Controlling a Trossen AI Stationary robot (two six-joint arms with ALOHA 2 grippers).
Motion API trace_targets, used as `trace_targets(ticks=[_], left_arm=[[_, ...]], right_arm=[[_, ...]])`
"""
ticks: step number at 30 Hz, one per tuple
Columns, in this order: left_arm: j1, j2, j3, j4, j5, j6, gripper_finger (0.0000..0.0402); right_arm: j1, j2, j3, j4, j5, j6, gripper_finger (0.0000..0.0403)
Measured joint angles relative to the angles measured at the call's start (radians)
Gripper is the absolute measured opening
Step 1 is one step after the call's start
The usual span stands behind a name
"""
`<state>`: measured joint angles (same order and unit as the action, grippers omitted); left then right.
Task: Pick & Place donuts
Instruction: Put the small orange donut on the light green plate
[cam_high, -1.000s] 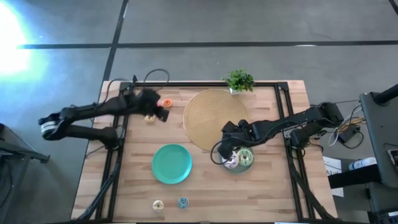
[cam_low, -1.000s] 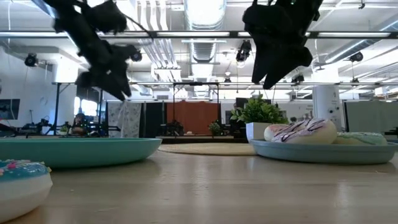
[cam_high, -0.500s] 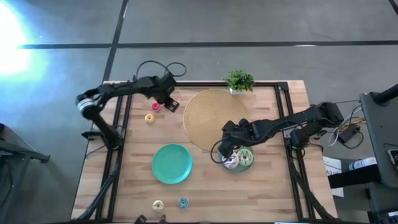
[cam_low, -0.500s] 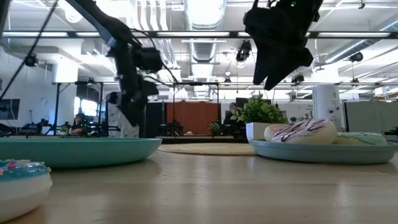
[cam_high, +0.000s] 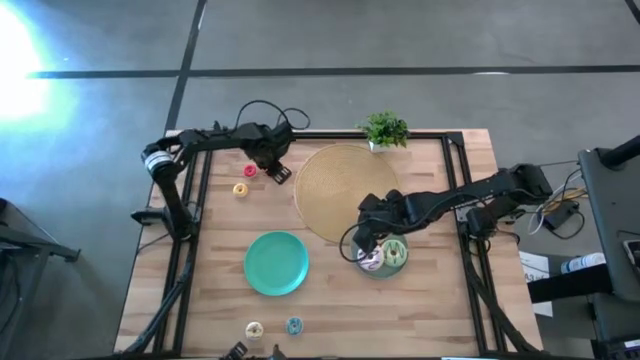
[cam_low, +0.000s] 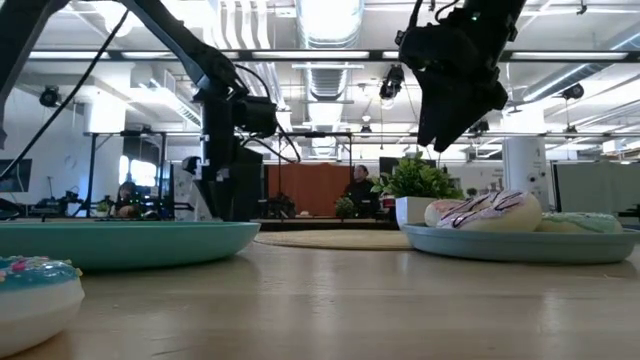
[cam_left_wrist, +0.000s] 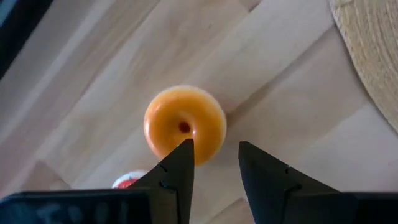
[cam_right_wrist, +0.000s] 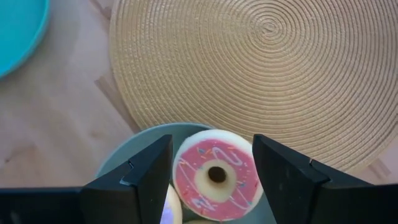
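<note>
My left gripper (cam_left_wrist: 214, 155) is open at the table's far left (cam_high: 275, 168). An orange mini donut (cam_left_wrist: 185, 126) lies flat on the wood just beyond its fingertips; one tip overlaps the donut's edge in the wrist picture. Red (cam_high: 250, 171) and yellow (cam_high: 240, 189) minis lie beside it. My right gripper (cam_right_wrist: 214, 158) is open and hovers over the grey-blue plate (cam_high: 400, 268), with a finger on either side of the pink donut (cam_right_wrist: 214, 174). The green (cam_high: 396, 252) and white-purple (cam_low: 485, 210) donuts also lie on that plate. Cream (cam_high: 254, 328) and teal (cam_high: 293, 325) minis sit near the table's near edge.
A large tan woven disc (cam_high: 345, 190) lies between the two arms. A teal plate (cam_high: 276, 263) sits at the middle of the table. A small potted plant (cam_high: 385, 130) stands at the far edge. Black frame rails run along the table's left and right sides.
My left arm has swung in from the table's left edge toward the far side and the tan disc. Its gripper has come down over the orange donut. The donuts and plates lie as before.
</note>
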<state>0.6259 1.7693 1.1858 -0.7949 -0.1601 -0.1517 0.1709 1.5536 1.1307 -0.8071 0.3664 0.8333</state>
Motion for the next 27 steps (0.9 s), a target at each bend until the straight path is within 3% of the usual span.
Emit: trace_targets(ticks=[10, 14, 20, 24, 27], left_arm=[[-0.002, 0.047, -0.028, 0.054, -0.140, 0.075, 0.0101], [-0.001, 0.070, -0.028, 0.080, -0.146, 0.092, 0.0087], [0.000, 0.098, -0.025, 0.084, -0.154, 0.118, 0.0011], [0.001, 0.073, -0.029, 0.087, -0.135, 0.119, 0.0003], [0.001, 0.010, -0.030, 0.079, -0.053, 0.100, 0.0001]], right_arm=[[-0.012, 0.000, -0.011, 0.001, 0.000, -0.003, 0.0214], [-0.012, -0.001, -0.011, 0.002, 0.000, -0.001, 0.0214], [-0.012, -0.001, -0.011, 0.011, 0.000, 0.000, 0.0215], [-0.012, -0.003, -0.011, 0.042, 0.000, -0.016, 0.0215], [-0.014, -0.004, -0.010, 0.088, -0.001, -0.052, 0.0214]])
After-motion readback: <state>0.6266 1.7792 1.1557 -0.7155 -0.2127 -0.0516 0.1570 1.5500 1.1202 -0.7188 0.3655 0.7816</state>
